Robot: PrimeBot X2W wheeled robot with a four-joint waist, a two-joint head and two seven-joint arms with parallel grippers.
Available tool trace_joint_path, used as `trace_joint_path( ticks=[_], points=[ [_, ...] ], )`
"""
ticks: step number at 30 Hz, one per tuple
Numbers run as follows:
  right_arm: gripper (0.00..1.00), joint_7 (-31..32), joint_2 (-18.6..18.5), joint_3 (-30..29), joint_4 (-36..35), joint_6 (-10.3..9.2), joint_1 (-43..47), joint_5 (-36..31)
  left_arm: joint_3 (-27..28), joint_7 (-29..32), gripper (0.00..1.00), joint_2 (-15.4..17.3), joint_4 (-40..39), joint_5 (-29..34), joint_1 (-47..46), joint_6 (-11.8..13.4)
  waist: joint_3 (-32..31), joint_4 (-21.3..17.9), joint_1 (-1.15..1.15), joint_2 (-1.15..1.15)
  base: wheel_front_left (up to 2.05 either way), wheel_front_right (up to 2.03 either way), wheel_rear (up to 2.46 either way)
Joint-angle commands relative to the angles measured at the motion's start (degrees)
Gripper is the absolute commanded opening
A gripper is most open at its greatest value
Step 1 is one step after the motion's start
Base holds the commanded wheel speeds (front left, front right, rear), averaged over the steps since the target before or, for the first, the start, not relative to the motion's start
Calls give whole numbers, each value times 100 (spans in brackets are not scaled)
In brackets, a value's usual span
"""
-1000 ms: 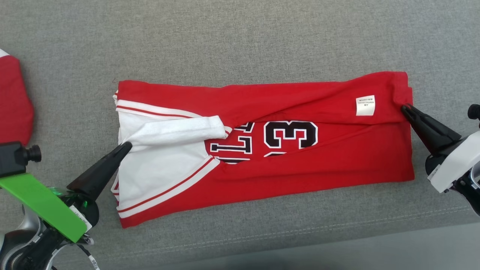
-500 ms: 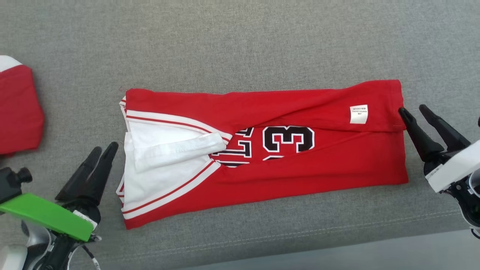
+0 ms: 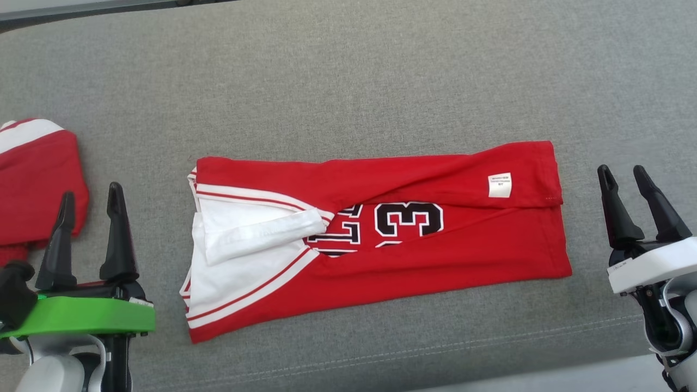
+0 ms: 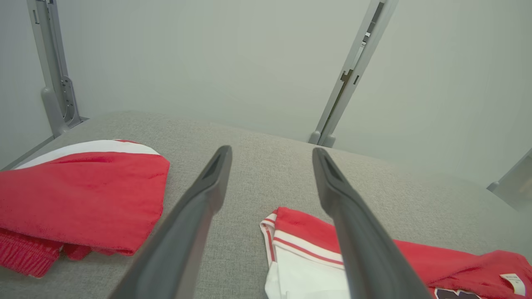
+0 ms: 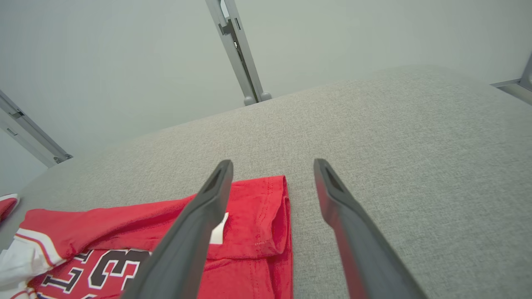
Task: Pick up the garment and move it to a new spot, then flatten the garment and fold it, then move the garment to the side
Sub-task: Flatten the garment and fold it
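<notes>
Left pincer (image 3: 91,191) spread, empty | right pincer (image 3: 621,170) spread, empty | garment (image 3: 414,261) lies lengthwise left-right, hem rightward

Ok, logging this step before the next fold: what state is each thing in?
jersey: folded into a long strip, lying on the grey cushion, ungripped.
left gripper: open, clear of the jersey.
right gripper: open, beside the jersey's hem end, not touching.
second red garment: bunched, far left.

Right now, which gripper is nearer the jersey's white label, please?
Right. The right gripper sits just off the end of the jersey bearing the white label; the left gripper is beyond the opposite end.
</notes>
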Motion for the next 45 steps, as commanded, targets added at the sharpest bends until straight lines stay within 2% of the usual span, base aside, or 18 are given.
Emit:
trace_joint_path(
  ticks=[1,7,11,15,20,25,45],
  points=[
    [100,-12,119,-180,13,-1,100,-258,-27,-60,100,-10,-5,193,2,137,-249,-28,0,0,0,0,0],
    [100,-12,810,-786,-75,-1,421,-1258,-226,-201,100,-80,4,887,251,601,-652,-13,0,0,0,0,0],
    [100,-12,1202,-996,-231,-1,653,-1847,-360,-258,100,-130,138,1179,430,700,-890,-11,0,0,0,0,0],
    [100,-3,1524,-1071,-350,-1,930,-2322,-461,-316,100,-172,404,1391,562,565,-1128,22,0,0,0,0,0],
    [100,29,1696,-1066,-359,-1,1177,-2633,-580,-342,100,-204,750,1528,637,278,-1357,36,0,0,0,0,0],
    [100,60,1818,-1080,-384,-1,1370,-2880,-428,-344,100,-352,974,1689,664,101,-1519,25,0,0,0,0,0],
    [100,149,1906,-1163,-484,-1,1432,-2970,118,-342,100,-909,1157,2224,688,-390,-1446,128,0,0,0,0,0]
  ],
)
